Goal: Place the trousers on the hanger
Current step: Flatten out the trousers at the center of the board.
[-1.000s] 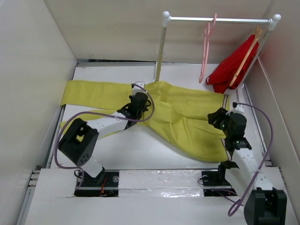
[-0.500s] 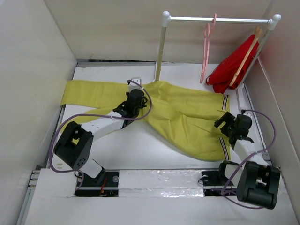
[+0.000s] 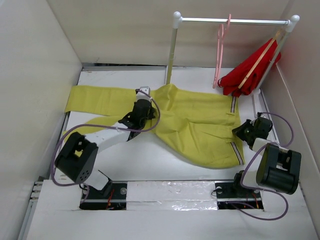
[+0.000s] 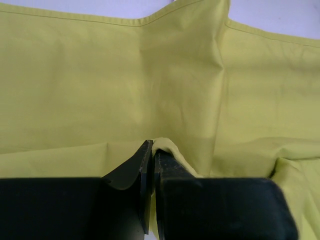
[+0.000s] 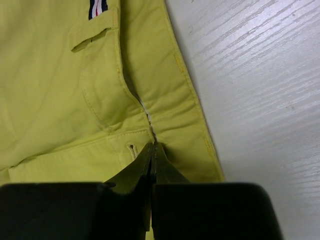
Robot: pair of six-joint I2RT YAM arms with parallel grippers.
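Note:
The mustard-yellow trousers point(image 3: 200, 125) lie flat on the white table, legs to the left and striped waistband to the right. My left gripper point(image 3: 144, 98) is on the upper leg near the crotch. In the left wrist view it point(image 4: 153, 145) is shut on a raised fold of the trousers point(image 4: 100, 75). My right gripper point(image 3: 246, 131) sits at the waistband edge. Seen from the right wrist, its tips point(image 5: 152, 145) are shut where the fly seam of the trousers point(image 5: 60, 90) runs into them. The pink hanger point(image 3: 220, 55) hangs empty on the rail.
The rail point(image 3: 232, 21) spans the back right on a white post point(image 3: 171, 55). A red garment point(image 3: 247, 75) on a wooden hanger point(image 3: 257, 62) hangs at its right end. Walls close in on the left, back and right.
The right arm folded back, and its gripper moved to the waistband edge and closed from open. The left gripper rose slightly with its fold. The red garment swung.

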